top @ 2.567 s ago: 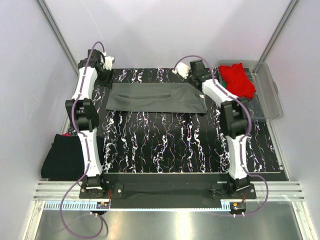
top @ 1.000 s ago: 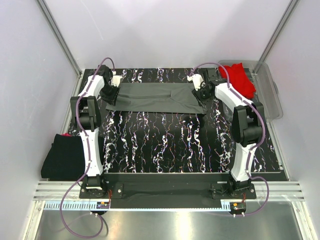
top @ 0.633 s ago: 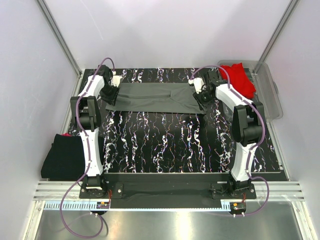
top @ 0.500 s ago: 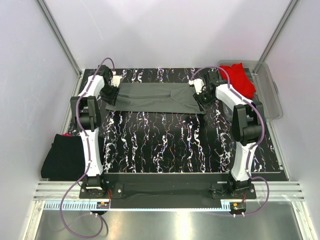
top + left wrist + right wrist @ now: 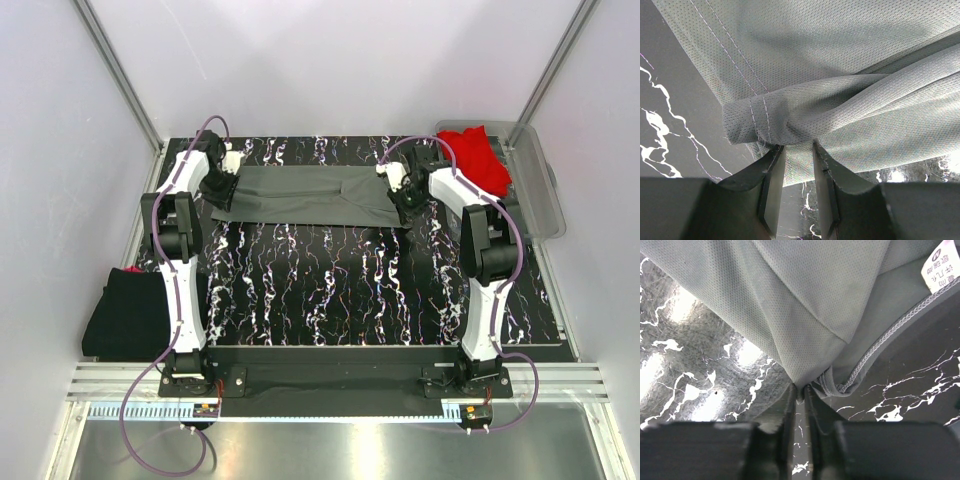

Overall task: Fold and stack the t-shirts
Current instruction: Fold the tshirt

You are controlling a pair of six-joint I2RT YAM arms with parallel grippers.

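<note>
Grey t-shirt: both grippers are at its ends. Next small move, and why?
Probably stay low and open both grippers to adjust the hold. The left gripper is part open at a bunched hem, holding nothing, the right gripper is shut on a folded corner, and the grey t-shirt lies as a flat strip between them, so a lift now would raise only the right end.

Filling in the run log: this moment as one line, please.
left hand: part open, empty, at dark grey t-shirt, left end | right hand: shut on same shirt, right end | red t-shirt: in tub
</note>
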